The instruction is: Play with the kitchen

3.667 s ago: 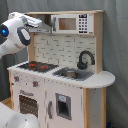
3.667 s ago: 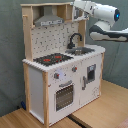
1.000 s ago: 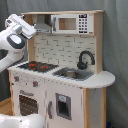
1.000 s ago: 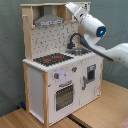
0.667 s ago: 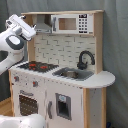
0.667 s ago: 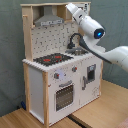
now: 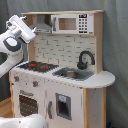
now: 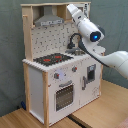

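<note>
The kitchen (image 7: pixel 65 75) fills both exterior views, standing on a wooden floor in front of a grey-green backdrop; every place below is given from it. Largest first: its white lower front carries the oven door (image 8: pixel 63 96) with knobs above it. Its worktop holds the red-ringed stovetop (image 7: pixel 36 65) at one end and the sink (image 7: pixel 72 74) with the black faucet (image 7: pixel 85 58) at the other. Above the tiled back wall sit the grey hood (image 7: pixel 44 23) and the small microwave (image 7: pixel 70 23).

The arm (image 8: pixel 107 55) reaches in from the sink end of the kitchen in the second exterior view, its wrist raised to the level of the upper shelf. The gripper (image 7: pixel 18 22) hangs out in front of the kitchen, at the height of the upper shelf, well away from the hood as far as I can see. Whether its fingers stand wide or narrow I cannot tell, and nothing shows in its hold.

My judgement is that the step in hand is an approach to something on the upper part, likely the hood or the shelf edge. To do it well, come in slowly and square to the panel, keep the wrist clear of the side post, and press lightly, since the tall light cabinet could rock or tip under a hard sideways push
</note>
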Motion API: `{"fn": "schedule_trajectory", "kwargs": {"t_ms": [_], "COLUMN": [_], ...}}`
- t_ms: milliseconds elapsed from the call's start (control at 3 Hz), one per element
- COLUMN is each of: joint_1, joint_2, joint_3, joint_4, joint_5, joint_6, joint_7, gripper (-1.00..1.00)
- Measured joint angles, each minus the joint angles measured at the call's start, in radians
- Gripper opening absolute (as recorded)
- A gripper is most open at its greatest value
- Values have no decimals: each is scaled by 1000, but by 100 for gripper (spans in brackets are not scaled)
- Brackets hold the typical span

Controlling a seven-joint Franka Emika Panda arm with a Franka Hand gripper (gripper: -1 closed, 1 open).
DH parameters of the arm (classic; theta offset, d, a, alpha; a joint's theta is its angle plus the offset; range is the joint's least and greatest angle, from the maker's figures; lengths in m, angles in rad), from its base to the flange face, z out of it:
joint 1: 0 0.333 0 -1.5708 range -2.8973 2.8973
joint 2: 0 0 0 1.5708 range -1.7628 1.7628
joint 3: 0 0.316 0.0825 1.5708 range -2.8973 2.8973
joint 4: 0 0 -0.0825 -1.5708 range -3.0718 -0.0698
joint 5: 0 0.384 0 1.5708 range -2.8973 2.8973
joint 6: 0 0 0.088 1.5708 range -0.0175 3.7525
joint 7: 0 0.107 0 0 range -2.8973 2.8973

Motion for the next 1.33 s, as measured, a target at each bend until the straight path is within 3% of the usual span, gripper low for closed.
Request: {"fn": "schedule_trajectory", "kwargs": {"t_ms": [333, 1333], "joint_1": [-4, -4], "joint_2": [-30, 8], "joint_3": [-8, -18], "joint_4": [9, 117], "joint_5": [-1, -7], "joint_6": [-87, -343], "joint_7": [89, 257], "gripper": [100, 100]}}
